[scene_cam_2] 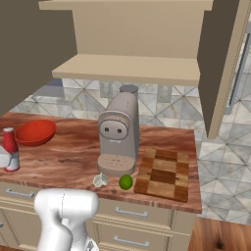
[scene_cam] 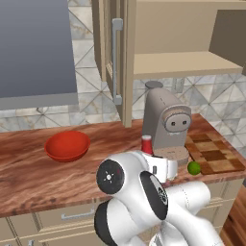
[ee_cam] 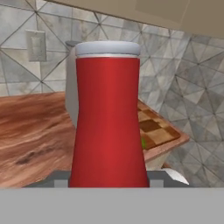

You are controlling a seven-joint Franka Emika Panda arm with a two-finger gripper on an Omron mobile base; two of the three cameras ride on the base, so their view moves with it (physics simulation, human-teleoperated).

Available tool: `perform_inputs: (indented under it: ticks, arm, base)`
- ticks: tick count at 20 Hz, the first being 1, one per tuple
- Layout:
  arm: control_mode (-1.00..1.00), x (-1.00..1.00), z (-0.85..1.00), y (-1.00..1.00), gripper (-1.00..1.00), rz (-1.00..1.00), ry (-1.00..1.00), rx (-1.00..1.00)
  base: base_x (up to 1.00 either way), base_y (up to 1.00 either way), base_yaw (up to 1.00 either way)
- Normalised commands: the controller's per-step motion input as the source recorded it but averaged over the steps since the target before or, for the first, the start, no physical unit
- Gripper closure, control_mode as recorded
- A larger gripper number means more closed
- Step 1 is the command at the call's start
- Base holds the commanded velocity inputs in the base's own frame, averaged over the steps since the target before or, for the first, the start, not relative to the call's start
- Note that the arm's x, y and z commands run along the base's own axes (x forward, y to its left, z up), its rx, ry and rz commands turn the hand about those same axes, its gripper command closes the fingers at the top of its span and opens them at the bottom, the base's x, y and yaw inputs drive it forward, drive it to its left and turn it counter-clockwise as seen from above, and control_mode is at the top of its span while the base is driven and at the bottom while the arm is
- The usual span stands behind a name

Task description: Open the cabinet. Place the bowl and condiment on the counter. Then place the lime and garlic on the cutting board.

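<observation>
A: Red fills the middle of the hand view: the condiment (ee_cam: 108, 118), white cap up, upright between the tips of the claw (ee_cam: 108, 181). Is the claw closed on it?

B: The tips sit at either side of its base, and they press it. From the right base view the condiment (scene_cam_2: 11, 148) is held above the surface (scene_cam_2: 68, 162), near its front edge.

A: And the bowl?

B: The bowl (scene_cam: 67, 145) rests on the surface well left of the bottle. The cabinet (scene_cam: 182, 38) above is open, its shelf bare.

A: The lime and garlic?

B: The lime (scene_cam_2: 126, 182) and garlic (scene_cam_2: 100, 180) lie near each other at the front edge, in front of the grey coffee machine (scene_cam_2: 118, 132). The lime is just beside the cutting board (scene_cam_2: 164, 174), not on it.
</observation>
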Motion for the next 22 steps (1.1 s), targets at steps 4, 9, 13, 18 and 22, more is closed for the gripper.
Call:
perform_inputs:
  ticks: [4,9,13,18,22]
  arm:
    - [-1.00,0.27,-0.19,0.00,1.00,0.00,-0.02,0.00]
    - [-1.00,0.27,-0.28,0.11,1.00,0.00,-0.02,0.00]
    - [-1.00,0.18,-0.29,0.18,1.00,0.00,-0.10,0.00]
    - [-1.00,0.04,-0.16,0.09,1.00,0.00,-0.07,0.00]
    - [-1.00,0.01,-0.18,0.00,1.00,0.00,-0.04,0.00]
  base:
    - [0.00,0.00,0.00]
    - [0.00,0.00,0.00]
    - [0.00,0.00,0.00]
    - [0.00,0.00,0.00]
    - [0.00,0.00,0.00]
